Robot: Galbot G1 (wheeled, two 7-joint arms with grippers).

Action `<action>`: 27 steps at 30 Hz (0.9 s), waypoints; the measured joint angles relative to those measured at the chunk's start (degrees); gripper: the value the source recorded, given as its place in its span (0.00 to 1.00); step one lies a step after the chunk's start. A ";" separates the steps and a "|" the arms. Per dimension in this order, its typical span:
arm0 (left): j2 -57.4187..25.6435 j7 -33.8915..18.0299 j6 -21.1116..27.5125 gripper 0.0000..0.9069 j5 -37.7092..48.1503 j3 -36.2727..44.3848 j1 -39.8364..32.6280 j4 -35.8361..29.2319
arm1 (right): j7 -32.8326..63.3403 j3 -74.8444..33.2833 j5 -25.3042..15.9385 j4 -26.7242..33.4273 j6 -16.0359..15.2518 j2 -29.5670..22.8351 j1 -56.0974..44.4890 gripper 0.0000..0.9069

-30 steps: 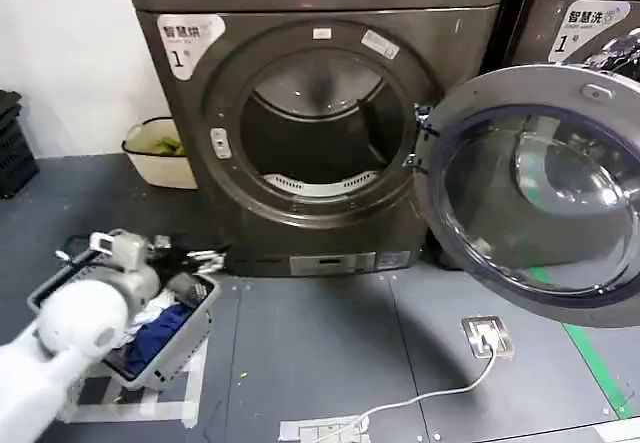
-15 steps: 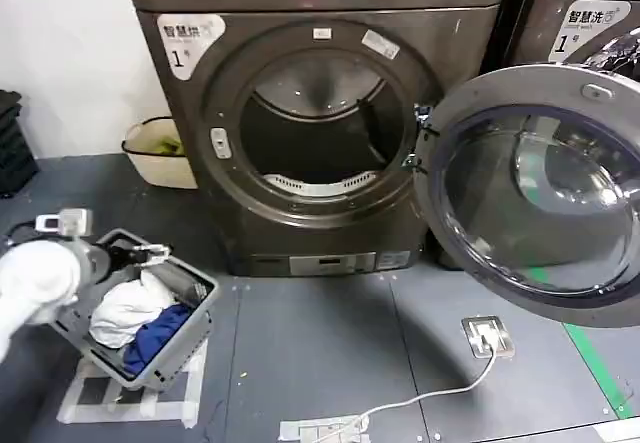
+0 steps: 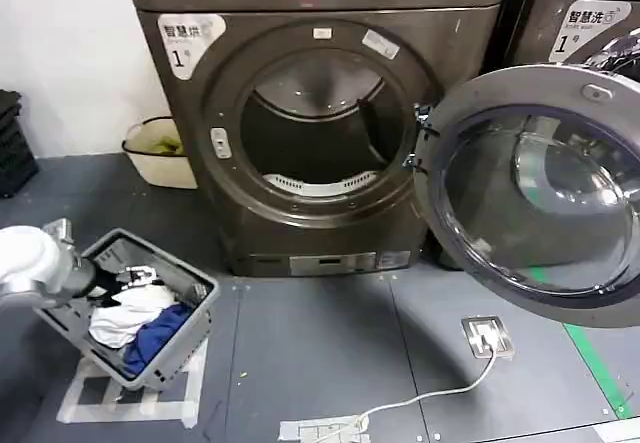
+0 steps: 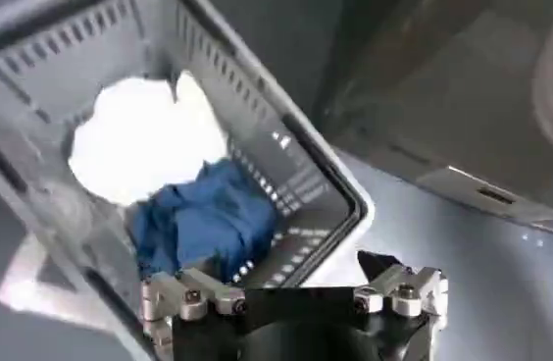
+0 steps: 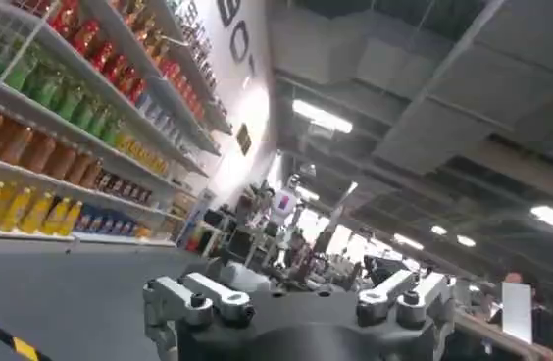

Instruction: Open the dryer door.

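Change since earlier frames: left arm had swung back above the laundry basket toward the head view's left edge; a second before it covered much of the basket, now it sat at the basket's near-left corner.
Left gripper: low over the basket in the left wrist view; its two finger mounts stood wide apart and nothing lay between them, so the fingers were spread.
Left arm: white shell and grey wrist at the left edge of the head view, against the basket's left rim.
Right gripper: pointed away from the machines toward shelves of bottles and a ceiling with strip lights; finger mounts apart, holding nothing.
Dryer door: swung fully open on hinges at the right of the drum opening, its grey back face and dark glass centre turned to the camera, hanging in front of the second dark machine.
Dryer: dark front, round drum opening uncovered, a label with "1" at upper left.
Laundry basket: grey, slatted, tilted on the floor left of the dryer, with white cloth and blue cloth inside.
Floor: a cream bin by the wall, a metal floor socket with a white cable.
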State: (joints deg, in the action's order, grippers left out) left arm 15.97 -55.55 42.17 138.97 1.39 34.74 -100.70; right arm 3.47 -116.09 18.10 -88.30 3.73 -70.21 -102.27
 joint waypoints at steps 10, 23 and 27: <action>0.71 -1.28 0.01 1.00 3.79 0.62 -1.75 1.83 | -0.44 0.11 0.20 0.23 1.28 -0.30 -0.13 1.00; 1.08 -1.19 0.02 1.00 2.25 0.57 -2.33 4.00 | -0.53 0.30 0.27 0.69 1.28 -0.37 -0.22 1.00; 1.13 -1.18 0.02 1.00 1.47 0.58 -2.39 5.00 | -0.54 0.37 0.26 0.95 1.39 -0.37 -0.19 1.00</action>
State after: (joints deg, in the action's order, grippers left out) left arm 17.10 -56.73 42.19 140.43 1.97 32.35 -95.69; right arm 2.93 -115.71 18.36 -87.34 5.12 -70.58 -102.46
